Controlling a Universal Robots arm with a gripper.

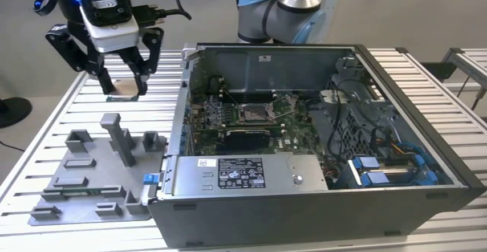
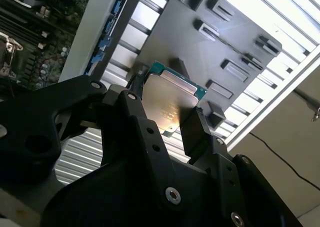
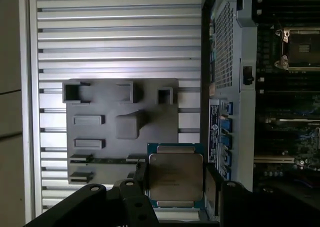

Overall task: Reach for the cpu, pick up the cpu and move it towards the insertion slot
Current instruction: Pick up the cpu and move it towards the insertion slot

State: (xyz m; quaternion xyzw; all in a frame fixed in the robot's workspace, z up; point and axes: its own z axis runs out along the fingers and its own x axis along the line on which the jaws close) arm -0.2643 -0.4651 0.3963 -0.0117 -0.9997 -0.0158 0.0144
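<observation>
My gripper (image 1: 123,89) hangs above the slatted table at the exterior view's left, shut on the cpu (image 1: 122,97). Both wrist views show the cpu (image 3: 175,177) (image 2: 167,104) as a flat square chip with a pale metallic top and a green edge, clamped between the two black fingers (image 3: 212,187). It is lifted clear of the grey plastic tray (image 1: 84,206) (image 3: 110,102) below. The insertion slot (image 1: 255,112) (image 3: 300,49), a silvery frame with a dark centre, sits on the green motherboard inside the open computer case, well off to the exterior view's right of the gripper.
The open computer case (image 1: 396,200) takes up the middle and right of the table; its metal side wall (image 1: 186,92) stands between gripper and motherboard. The tray carries several upright grey blocks (image 1: 122,141). The robot arm's base (image 1: 281,7) rises behind the case.
</observation>
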